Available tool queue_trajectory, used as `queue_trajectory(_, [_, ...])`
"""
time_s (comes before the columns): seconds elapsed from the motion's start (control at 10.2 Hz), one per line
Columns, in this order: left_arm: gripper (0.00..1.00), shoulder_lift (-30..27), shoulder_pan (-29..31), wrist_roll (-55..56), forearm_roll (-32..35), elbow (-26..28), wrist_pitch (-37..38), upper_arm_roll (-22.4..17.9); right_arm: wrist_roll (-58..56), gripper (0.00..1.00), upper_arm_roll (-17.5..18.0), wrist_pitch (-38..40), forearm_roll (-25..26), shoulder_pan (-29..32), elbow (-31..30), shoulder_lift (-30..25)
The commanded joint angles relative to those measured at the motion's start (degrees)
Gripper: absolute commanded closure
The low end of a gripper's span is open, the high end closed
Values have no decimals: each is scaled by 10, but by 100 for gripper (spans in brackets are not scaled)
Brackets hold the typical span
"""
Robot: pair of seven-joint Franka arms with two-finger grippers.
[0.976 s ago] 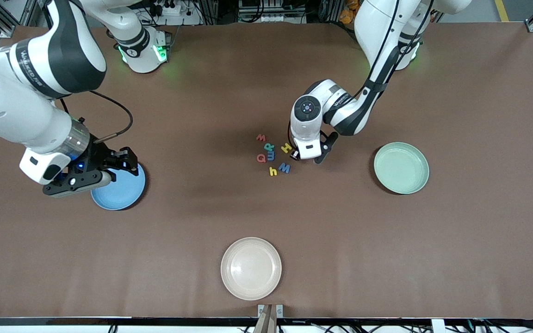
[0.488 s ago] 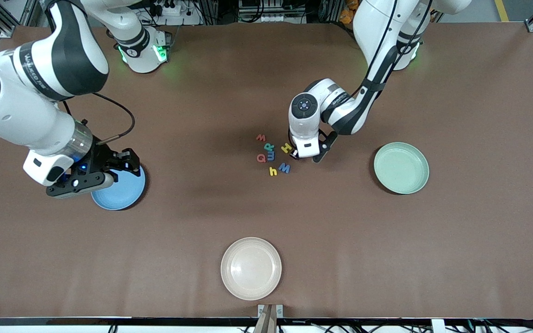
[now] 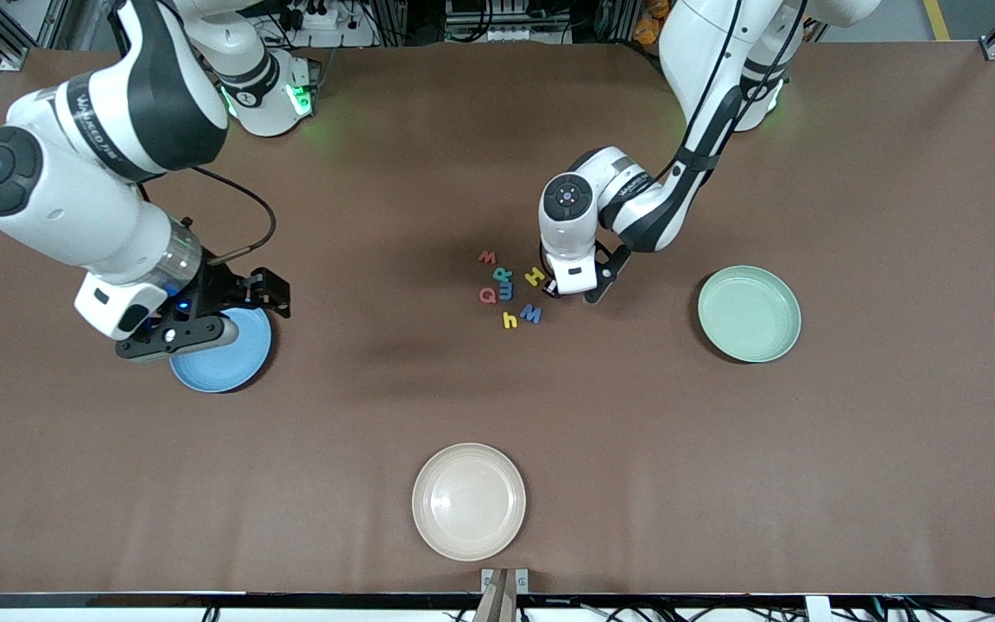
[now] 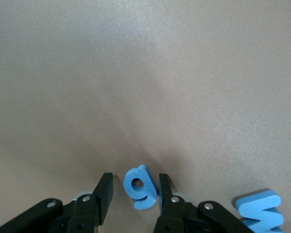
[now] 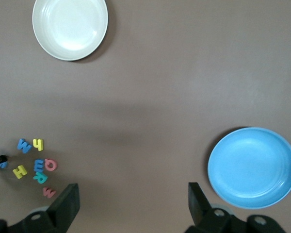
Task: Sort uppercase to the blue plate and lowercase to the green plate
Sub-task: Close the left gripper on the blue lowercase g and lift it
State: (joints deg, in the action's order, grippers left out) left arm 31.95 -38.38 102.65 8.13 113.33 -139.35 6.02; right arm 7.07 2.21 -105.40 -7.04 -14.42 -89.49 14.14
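Progress nil: blue plate and green plate both bare. Left hand is down beside the letter cluster, fingers straddling blue g but not clenched on it. Right hand hangs released beside the blue plate. All letters remain on the bench.

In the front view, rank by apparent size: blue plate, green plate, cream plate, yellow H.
1. Cream plate, though it lies nearest the camera, so this is unsure.
2. Green plate.
3. Blue plate: partly hidden under the right gripper; probably matches the green plate.
4. Yellow H, far smallest.
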Motion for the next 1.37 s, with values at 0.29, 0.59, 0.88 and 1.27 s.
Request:
queue_trajectory(0.29, [58, -6, -8, 20, 20, 7, -8, -7, 86, 0, 2, 22, 0, -24, 5, 6])
queue_trajectory(0.59, [63, -3, -9, 20, 35, 7, -12, -7, 84, 0, 2, 22, 9, -25, 3, 6])
queue_trajectory(0.88, [72, -3, -9, 19, 36, 6, -12, -7, 81, 0, 2, 24, 11, -23, 4, 6])
queue_trajectory(1.27, [80, -5, -8, 8, 36, 5, -10, -6, 80, 0, 2, 36, 12, -17, 10, 3])
